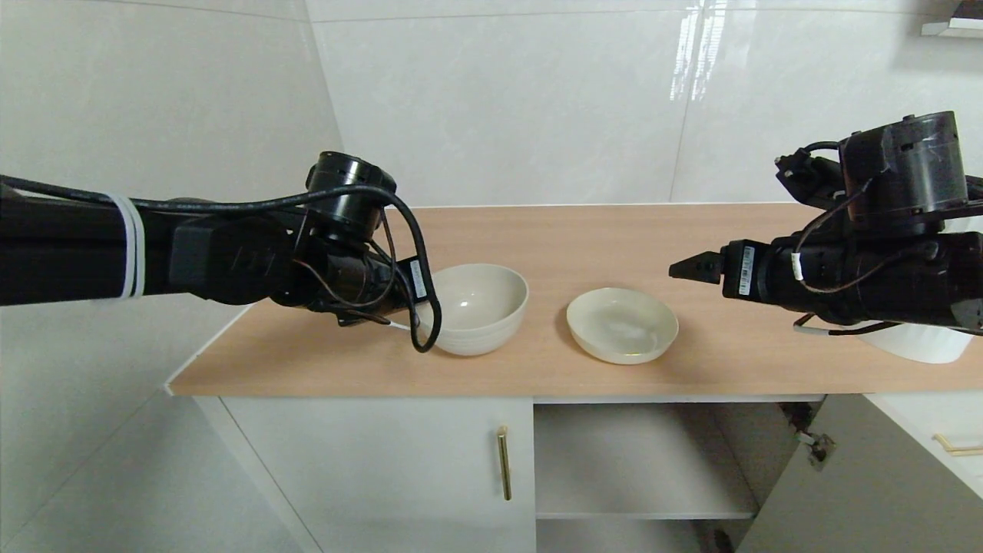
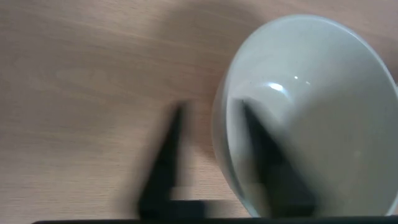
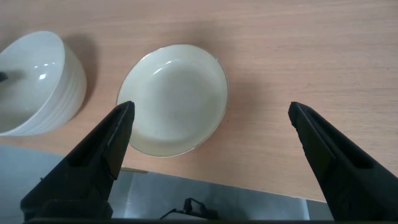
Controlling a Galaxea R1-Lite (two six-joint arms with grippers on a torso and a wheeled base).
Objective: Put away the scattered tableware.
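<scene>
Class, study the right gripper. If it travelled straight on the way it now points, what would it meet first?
Most likely the shallow dish, which lies just ahead of the open right gripper. Height is hard to judge, so it might instead pass just above the dish.

a kitchen: wooden countertop [image 1: 584, 230], white tiled wall [image 1: 499, 100], white cabinets [image 1: 384, 476] below
</scene>
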